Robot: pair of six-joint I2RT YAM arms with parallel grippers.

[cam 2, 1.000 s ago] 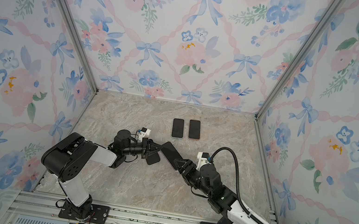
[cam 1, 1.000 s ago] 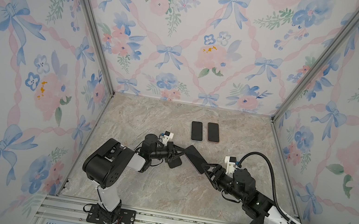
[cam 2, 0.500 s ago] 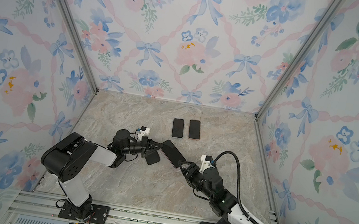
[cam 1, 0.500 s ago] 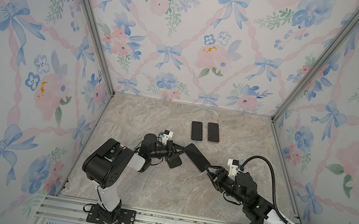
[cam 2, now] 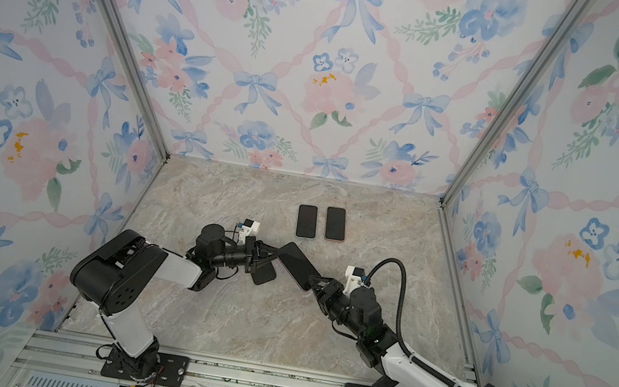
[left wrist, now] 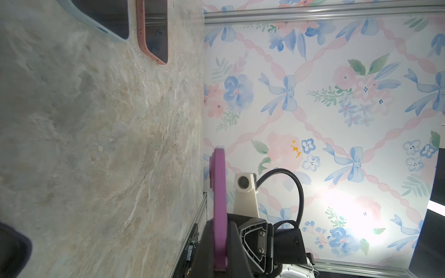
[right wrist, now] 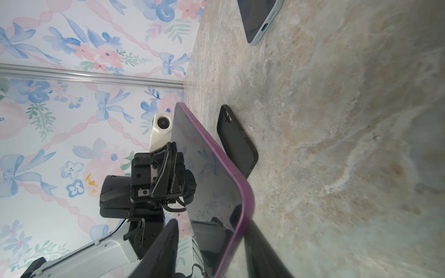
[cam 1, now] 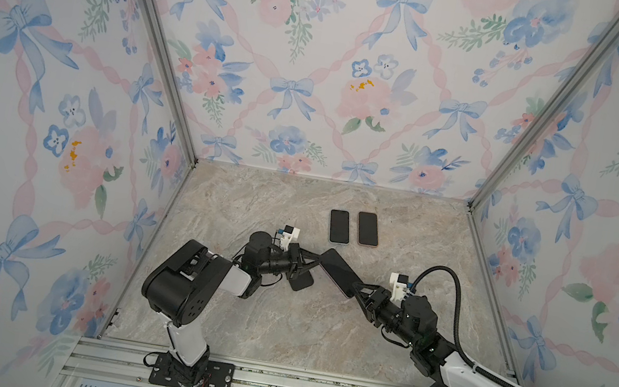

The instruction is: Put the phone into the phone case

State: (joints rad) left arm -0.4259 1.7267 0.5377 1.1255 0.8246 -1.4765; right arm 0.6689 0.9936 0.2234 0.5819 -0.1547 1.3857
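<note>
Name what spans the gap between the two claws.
In both top views, a purple phone bridges the left claw and right claw; a black case lies beneath.

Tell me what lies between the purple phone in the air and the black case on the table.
Nothing visible. The purple phone, held by the left end effector with the right end effector at its other end, hangs tilted just above the black case; no other thing lies between them.

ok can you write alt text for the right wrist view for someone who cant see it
A purple phone is held on edge above a marble-patterned table, the left gripper clamping its far end. A black phone case lies flat beneath it, and a phone in a light blue case lies farther off.
</note>
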